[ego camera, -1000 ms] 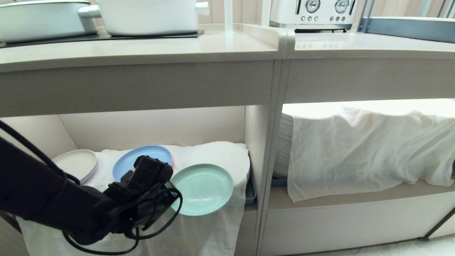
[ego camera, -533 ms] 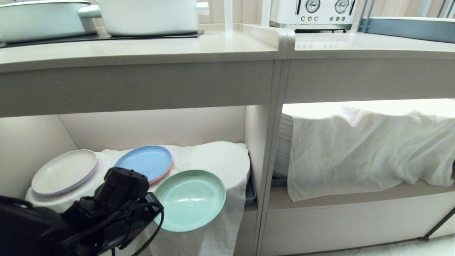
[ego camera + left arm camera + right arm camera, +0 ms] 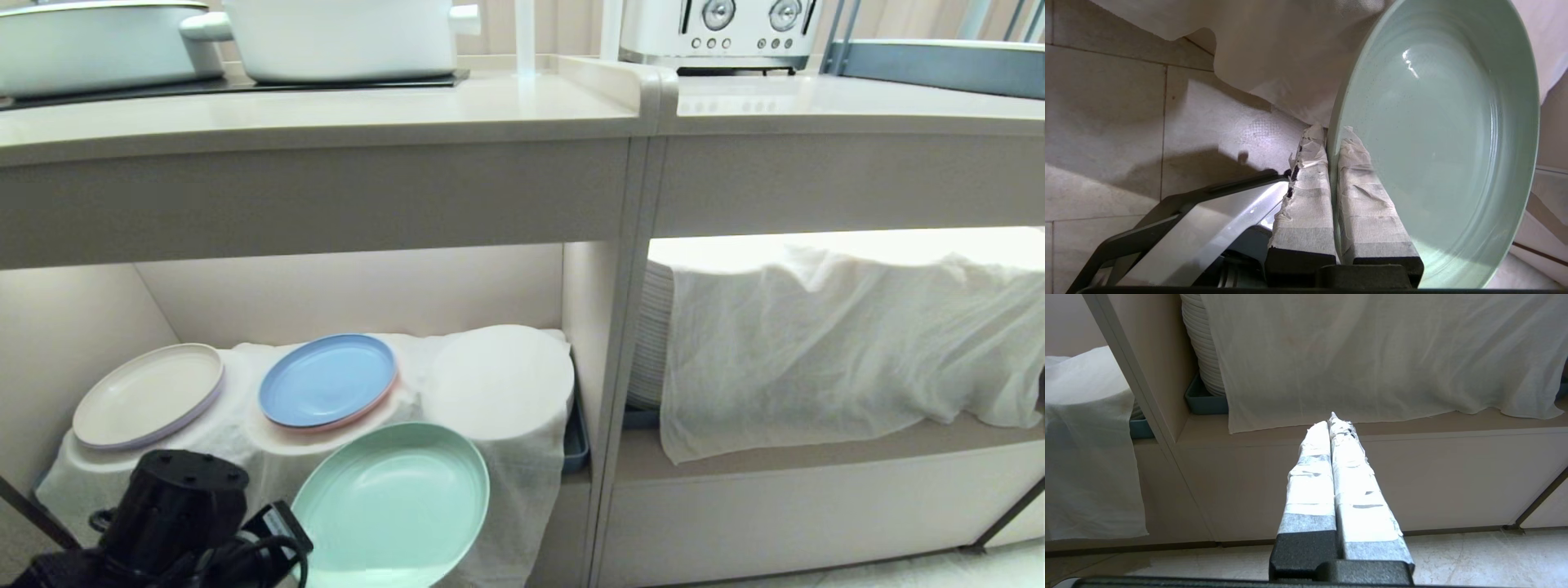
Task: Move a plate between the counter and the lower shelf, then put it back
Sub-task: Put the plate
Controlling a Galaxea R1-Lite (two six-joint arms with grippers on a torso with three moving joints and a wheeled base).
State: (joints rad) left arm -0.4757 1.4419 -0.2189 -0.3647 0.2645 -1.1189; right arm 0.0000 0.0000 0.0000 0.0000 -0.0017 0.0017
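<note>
The left gripper [image 3: 1331, 134] is clamped on the rim of the plate [image 3: 392, 502], one taped finger on each face, and holds it out in front of the lower shelf [image 3: 367, 286], clear of the white cloth [image 3: 506, 392] and tilted so its hollow faces up and toward the camera. The plate looks free of the shelf, so the step in hand is carrying it up to the counter [image 3: 326, 114]. To do that well, the grip should stay firm on so thin a rim, and the plate should come well out toward the robot before rising, because the counter's thick front edge hangs directly at 12 o'clock above it. On the cloth, the blue plate [image 3: 328, 380] sits at 11 o'clock from the green one and the cream plate [image 3: 148, 394] at 10 o'clock; both are apart from it now. A loose fold of cloth hanging at the shelf front could snag. On the counter, two white pots [image 3: 335, 37] crowd the cooktop, leaving bare slab nearer the front. The right gripper [image 3: 1333, 420] hangs idle with fingers together before the neighbouring covered shelf.
</note>
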